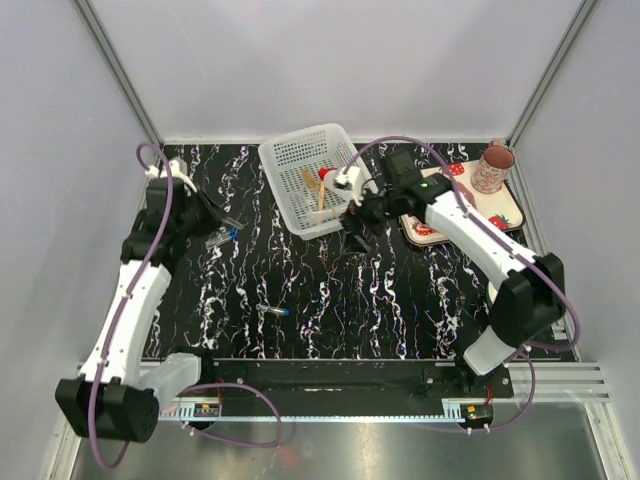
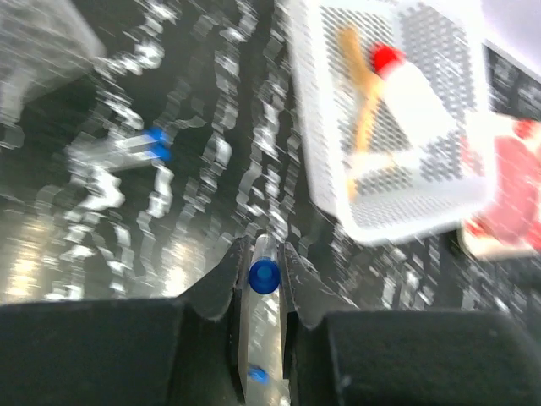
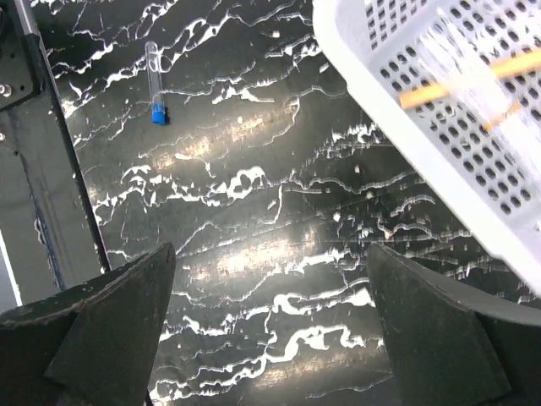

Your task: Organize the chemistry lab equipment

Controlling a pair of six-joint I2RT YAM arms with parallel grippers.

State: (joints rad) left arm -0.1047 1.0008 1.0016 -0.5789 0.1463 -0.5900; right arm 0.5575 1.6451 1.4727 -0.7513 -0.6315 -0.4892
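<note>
- The white basket (image 1: 285, 160) stands at the back of the counter (image 1: 380, 300). The strawberry tray (image 1: 512, 208), carrying the pink mug (image 1: 492, 168), lies just to its right.
- The basket's near right corner is close to the right end effector (image 3: 270, 254). We see only bare counter between its fingers.
- We count four blue-capped tubes.
- One is the held tube (image 2: 264, 276).
- A pair of tubes (image 2: 127, 152) lies side by side on the counter, close to the left end effector (image 2: 264, 254).
- A lone tube (image 1: 272, 311) lies mid-counter, well apart from both arms.
- In the basket we count one red-capped squeeze bottle (image 2: 416, 91) and two orange sticks (image 2: 362, 101) crossing beside it.
- The left arm reaches forward along the counter's left side. Its end effector is pinched nearly closed on the held tube, blue cap pointing back toward the wrist.
- The right arm stretches diagonally from its base toward the basket. Its end effector is spread wide and holds nothing.
</note>
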